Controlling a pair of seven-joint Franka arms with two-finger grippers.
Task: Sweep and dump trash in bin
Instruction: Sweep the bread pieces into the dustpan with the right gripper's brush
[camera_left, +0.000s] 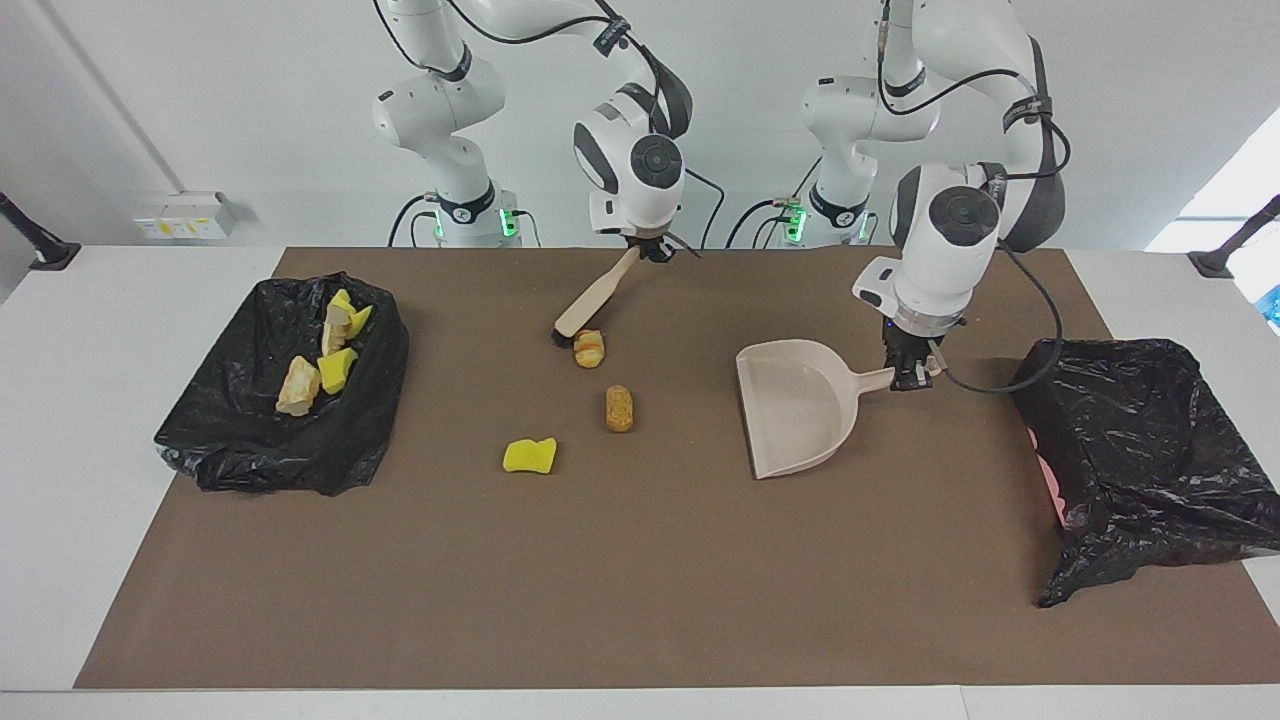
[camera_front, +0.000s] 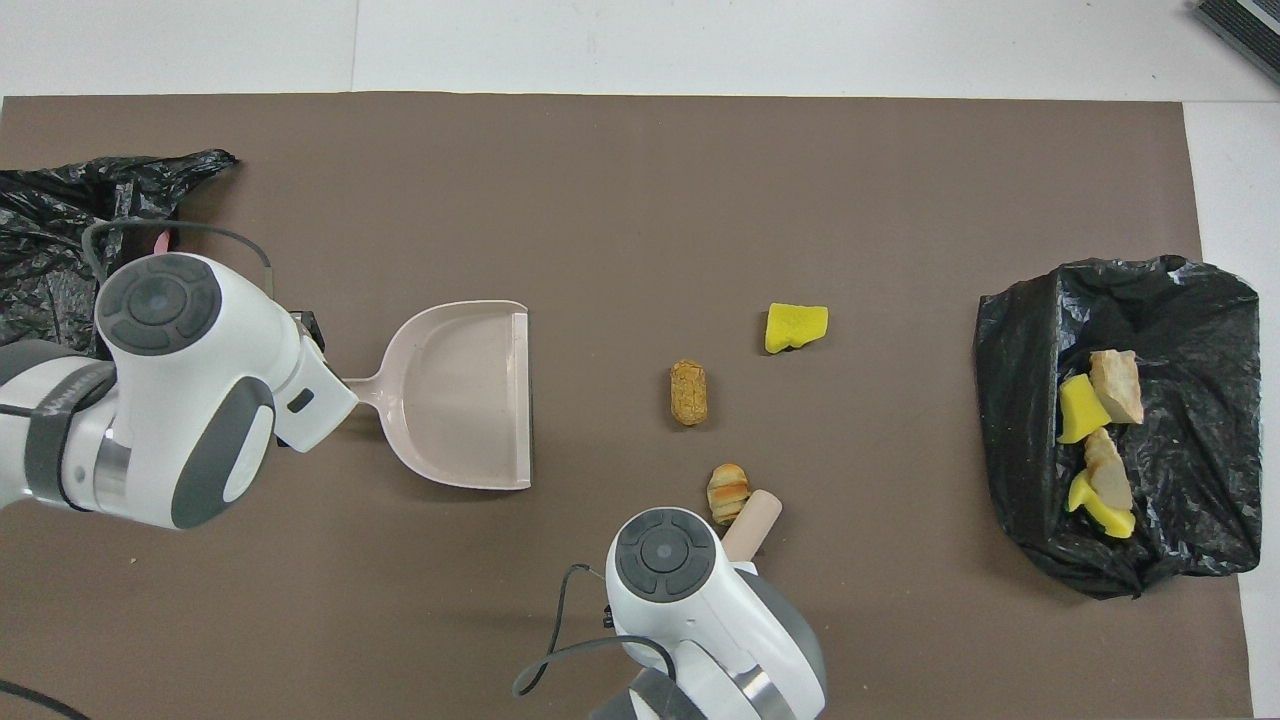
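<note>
Brown mat (camera_left: 640, 600) covers the surface. Black-bagged bin (camera_left: 285, 390) at the right arm's end holds four scraps, yellow foam and tan lumps (camera_left: 322, 360). A second black bag (camera_left: 1150, 450) sits at the left arm's end. Three pieces of trash lie loose mid-mat: a bread-like lump (camera_left: 589, 348) nearest the robots, a golden-brown lump (camera_left: 619, 408) farther out, a yellow foam chunk (camera_left: 529, 455) farthest. Nothing lies between them and the dustpan (camera_left: 795, 405).

Right hand (camera_left: 650, 252) closed on the brush handle (camera_left: 597, 295); the bristles sit just beside the bread-like lump. Left hand (camera_left: 910, 375) clamped on the dustpan's handle, pan mouth facing the loose trash.
</note>
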